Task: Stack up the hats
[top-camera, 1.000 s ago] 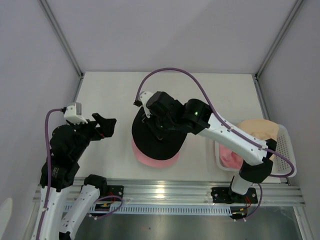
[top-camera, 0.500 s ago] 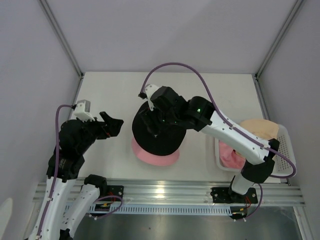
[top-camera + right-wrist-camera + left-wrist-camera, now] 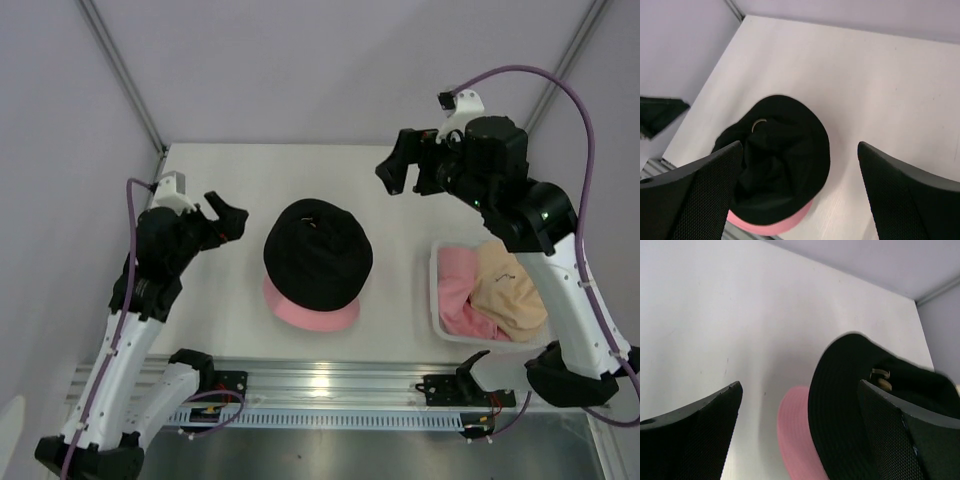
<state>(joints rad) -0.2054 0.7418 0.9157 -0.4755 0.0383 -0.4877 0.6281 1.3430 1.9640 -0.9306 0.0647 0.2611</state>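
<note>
A black hat (image 3: 318,252) lies crown-up on a pink hat (image 3: 310,312) in the middle of the table; only the pink brim shows along its near edge. In the basket at the right rests a beige hat (image 3: 512,290). My right gripper (image 3: 405,170) hangs open and empty, high above the table, behind and to the right of the stack. The right wrist view looks down on the black hat (image 3: 780,160) and pink brim (image 3: 775,227) between wide jaws. My left gripper (image 3: 225,218) is open and empty, just left of the stack, facing the black hat (image 3: 850,405) and pink hat (image 3: 795,435).
The white plastic basket (image 3: 435,290) stands at the table's right near corner, with pink fabric (image 3: 458,295) beside the beige hat. Grey walls enclose the table on three sides. An aluminium rail (image 3: 330,385) runs along the near edge.
My right gripper opened, let go of the black hat and rose away to the back right. The black hat stays on the pink one. My left arm sank slightly.
</note>
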